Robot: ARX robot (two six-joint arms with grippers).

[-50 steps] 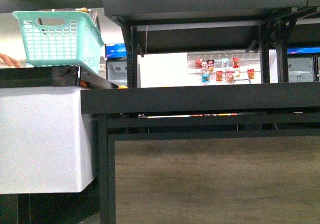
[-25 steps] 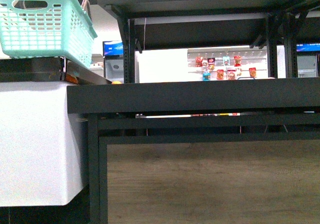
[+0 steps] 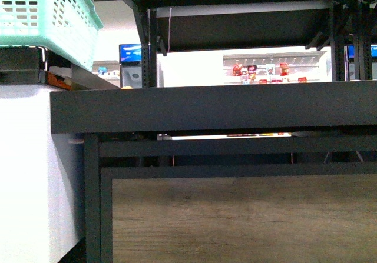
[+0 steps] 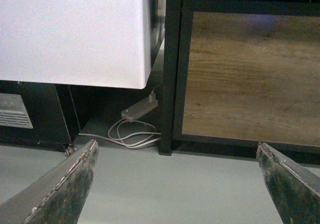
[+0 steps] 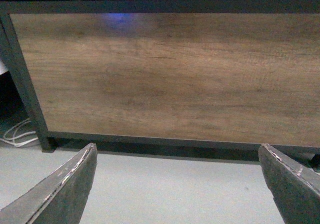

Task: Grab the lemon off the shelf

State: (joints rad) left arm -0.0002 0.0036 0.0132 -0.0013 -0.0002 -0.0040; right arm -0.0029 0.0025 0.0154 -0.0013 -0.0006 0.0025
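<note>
The lemon could not be picked out for certain. In the front view only a yellow speck point(image 3: 126, 87) peeked over the front edge of the shelf point(image 3: 212, 107), just beside the shelf's left upright point(image 3: 146, 51), and it was too small to tell whether it was the lemon. The camera sat low, level with the shelf's deck, so the deck top itself was hidden. A second dark deck hung above it, and a wood panel point(image 3: 241, 216) filled the shelf's frame below.

Through the shelf's gap, well behind it, hung small coloured packets point(image 3: 259, 72) on a bright wall, and a blue screen point(image 3: 131, 52) showed left of the upright. A white cabinet point(image 3: 29, 157) stood against the shelf's left side, with a teal basket point(image 3: 41, 10) on top of it.

The left gripper point(image 4: 176, 146) was released, its fingers point(image 4: 65, 189) spread wide, low near the grey floor point(image 4: 175, 189) before the shelf's left foot. A power strip point(image 4: 140, 108) and a coiled white cable point(image 4: 132, 136) lay on the floor between the shelf's foot and the cabinet.

The right gripper point(image 5: 177, 149) was likewise released, its fingers point(image 5: 62, 191) wide apart, facing the shelf's wood panel from near the floor.
</note>
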